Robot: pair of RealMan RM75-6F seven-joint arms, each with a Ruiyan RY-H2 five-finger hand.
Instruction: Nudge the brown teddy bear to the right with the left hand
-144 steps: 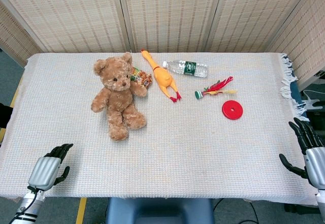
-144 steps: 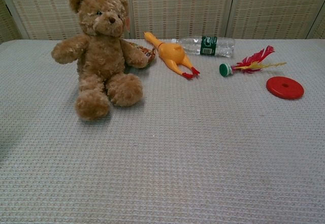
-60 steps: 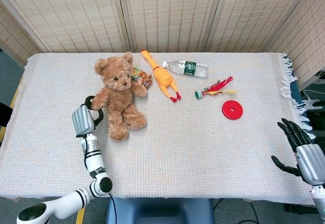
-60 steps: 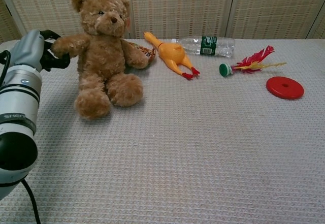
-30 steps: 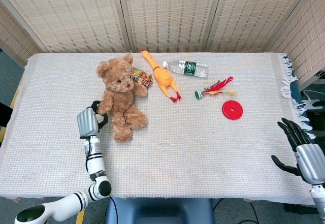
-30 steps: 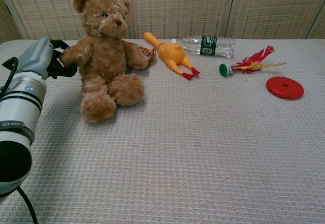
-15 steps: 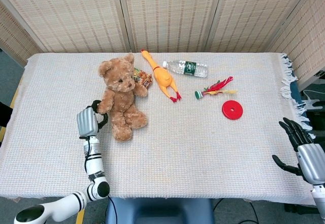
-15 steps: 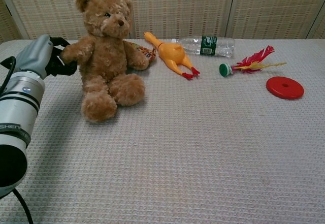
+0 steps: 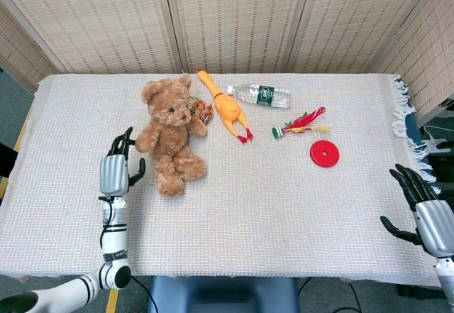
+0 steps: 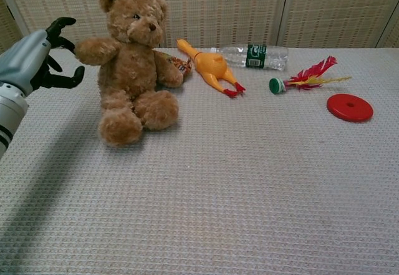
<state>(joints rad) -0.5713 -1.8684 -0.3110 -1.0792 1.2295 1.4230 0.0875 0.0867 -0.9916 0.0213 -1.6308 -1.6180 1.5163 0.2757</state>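
Observation:
The brown teddy bear (image 9: 169, 133) (image 10: 131, 62) sits upright on the white cloth at the table's left, leaning slightly. My left hand (image 9: 115, 167) (image 10: 36, 55) hovers just left of the bear's outstretched arm, fingers apart and holding nothing; a small gap shows between its dark fingertips and the bear's paw. My right hand (image 9: 424, 212) hangs open off the table's right front edge, far from the bear; the chest view does not show it.
A snack packet (image 9: 201, 109) lies tucked behind the bear's other arm. To the right are a yellow rubber chicken (image 9: 225, 106), a plastic water bottle (image 9: 260, 95), a red feather shuttlecock (image 9: 301, 123) and a red disc (image 9: 324, 153).
My left hand has let off the bear's arm, drawn back to the left and spread its fingers. The bear stands slightly further right than five seconds ago.

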